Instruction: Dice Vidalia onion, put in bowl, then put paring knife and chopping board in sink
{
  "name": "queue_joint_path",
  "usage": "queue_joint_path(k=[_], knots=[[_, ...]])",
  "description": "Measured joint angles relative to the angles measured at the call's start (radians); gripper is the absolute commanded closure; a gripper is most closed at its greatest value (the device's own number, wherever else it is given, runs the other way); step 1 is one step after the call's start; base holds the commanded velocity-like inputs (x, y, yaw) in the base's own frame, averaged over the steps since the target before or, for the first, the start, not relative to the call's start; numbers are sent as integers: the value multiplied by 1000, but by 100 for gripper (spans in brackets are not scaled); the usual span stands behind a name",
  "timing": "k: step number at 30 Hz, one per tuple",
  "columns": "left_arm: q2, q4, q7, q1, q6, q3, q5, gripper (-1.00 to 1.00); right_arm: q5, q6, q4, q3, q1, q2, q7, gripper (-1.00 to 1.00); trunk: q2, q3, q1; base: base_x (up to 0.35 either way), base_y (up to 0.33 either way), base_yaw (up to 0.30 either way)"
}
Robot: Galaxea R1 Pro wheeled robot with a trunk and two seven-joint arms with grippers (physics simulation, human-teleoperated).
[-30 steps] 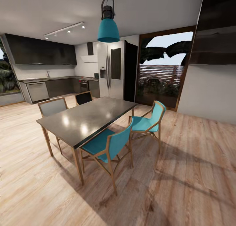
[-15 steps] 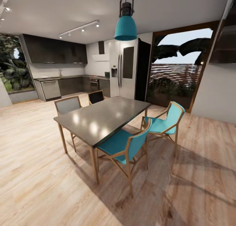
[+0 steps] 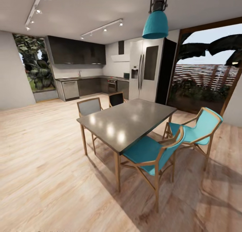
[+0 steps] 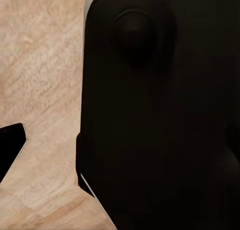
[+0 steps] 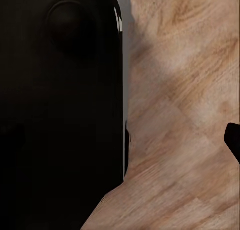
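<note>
I am facing across an open room with a pale wood floor; a dark dining table stands in the middle under a teal pendant lamp, with two teal chairs on its near side and two more chairs at its far side; behind it stands a steel fridge, and beside that a tall window onto a garden; the kitchen worktop runs along the far wall under dark cupboards, with a tap just visible on it, too small to make out the sink or anything lying there; my wrist views show dark robot body close up over floor boards; whether my left or right pincer is clenched or released I cannot tell.
</note>
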Motion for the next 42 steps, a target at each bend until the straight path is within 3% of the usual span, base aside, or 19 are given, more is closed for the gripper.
queue_joint_path(k=[10,18,42], knots=[[-3,-1,-1,0,-3,0,0,-100,0,-1,0,0,0,0,-1,-100,0,-3,0,181,208,282],[-16,-1,-1,0,-8,-2,-1,-100,0,-1,2,0,0,0,-1,-100,0,-3,0,20,8,293],[-17,-1,-1,0,-8,-2,-1,-100,0,-1,4,0,0,0,-1,-100,0,-3,0,0,0,296]])
